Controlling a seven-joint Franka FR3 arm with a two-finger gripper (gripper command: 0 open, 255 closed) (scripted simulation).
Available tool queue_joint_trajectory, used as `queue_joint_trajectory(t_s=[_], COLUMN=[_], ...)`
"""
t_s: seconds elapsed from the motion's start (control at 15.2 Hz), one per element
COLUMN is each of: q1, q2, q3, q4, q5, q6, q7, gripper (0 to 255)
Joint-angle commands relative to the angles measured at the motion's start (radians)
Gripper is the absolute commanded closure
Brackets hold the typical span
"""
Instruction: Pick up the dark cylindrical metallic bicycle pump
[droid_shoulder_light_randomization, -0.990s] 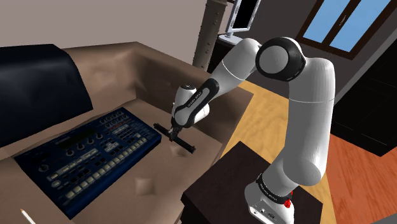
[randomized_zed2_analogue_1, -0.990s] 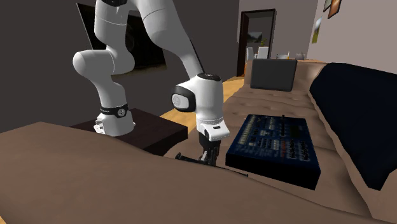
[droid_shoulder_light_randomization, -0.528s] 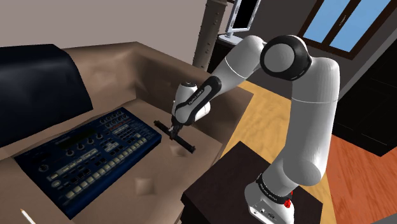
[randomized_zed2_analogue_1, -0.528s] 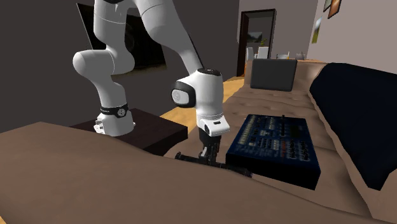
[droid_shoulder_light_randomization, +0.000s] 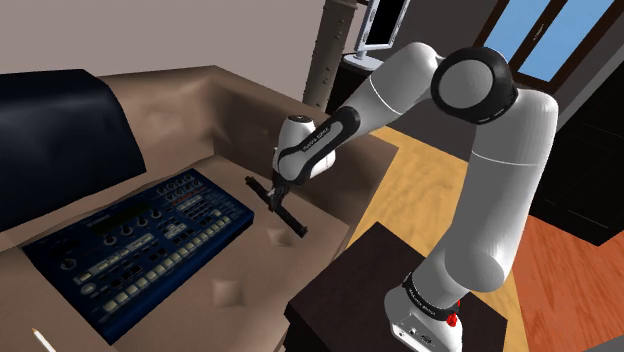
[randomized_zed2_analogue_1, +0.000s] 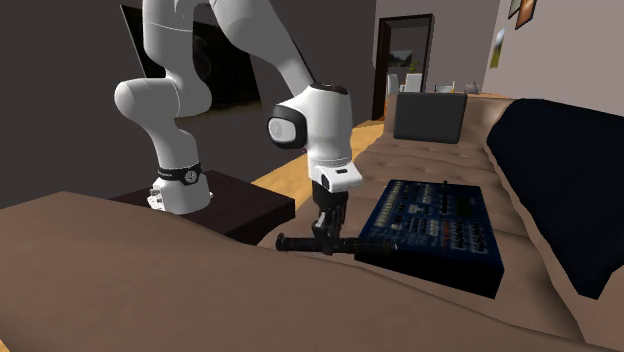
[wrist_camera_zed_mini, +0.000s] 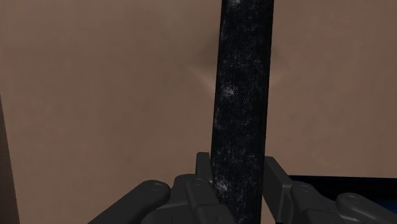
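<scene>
Pump (wrist_camera_zed_mini: 245, 95) tight btw gripper (wrist_camera_zed_mini: 238, 170) fingers (wrist_camera_zed_mini: 277, 184)

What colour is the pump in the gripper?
The pump is black with pale speckles; wrist view shows it best.

Shoulder camera: high, beside and behind stand (droid_shoulder_light_randomization: 345, 285), looking down across sofa (droid_shoulder_light_randomization: 250, 100) seat. Second camera: low, behind sofa edge, facing back toward stand, mid-range. Both take in blue console (droid_shoulder_light_randomization: 130, 245) and pump (droid_shoulder_light_randomization: 296, 226). Wrist camera: right up against pump, sofa seat beyond.
</scene>
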Motion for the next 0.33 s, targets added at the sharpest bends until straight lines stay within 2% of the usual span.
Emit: queue_joint_trajectory(t_s=[0.0, 0.26], q1=[0.001, 0.000], q2=[-0.023, -0.050], q3=[0.001, 0.002], q4=[0.000, -0.002], q5=[0.001, 0.003], q6=[-0.022, -0.048], q7=[0.002, 0.002], gripper=[255, 255])
